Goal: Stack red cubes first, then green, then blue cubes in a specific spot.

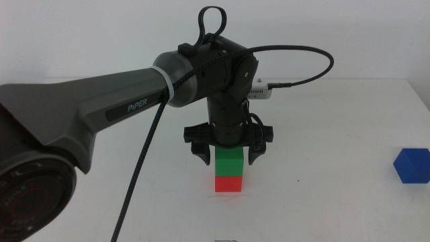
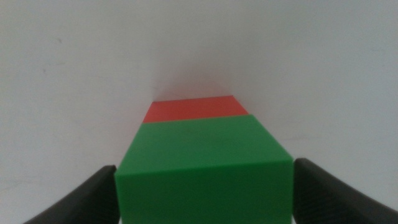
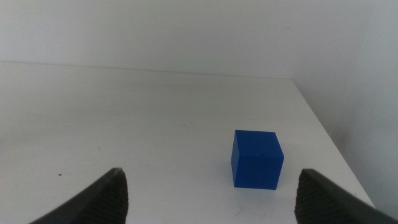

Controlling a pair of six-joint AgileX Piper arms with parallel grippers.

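You have the small matte green cube (image 1: 229,163) seated on the small matte red cube (image 1: 228,183) at frame centre, left tool (image 1: 227,154) spread open around it gripping nothing, while the small matte blue cube (image 1: 411,165) at far right remains unstacked before the open, empty right tool (image 3: 211,193).

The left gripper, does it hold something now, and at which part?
Nothing is held. The left gripper stands open around the green cube, which rests on the red cube, with gaps at both sides.

Green on red, blue apart
The green cube (image 1: 230,163) is sitting squarely atop the red cube (image 1: 228,183); the blue cube (image 1: 411,165) is lying well right of the red cube
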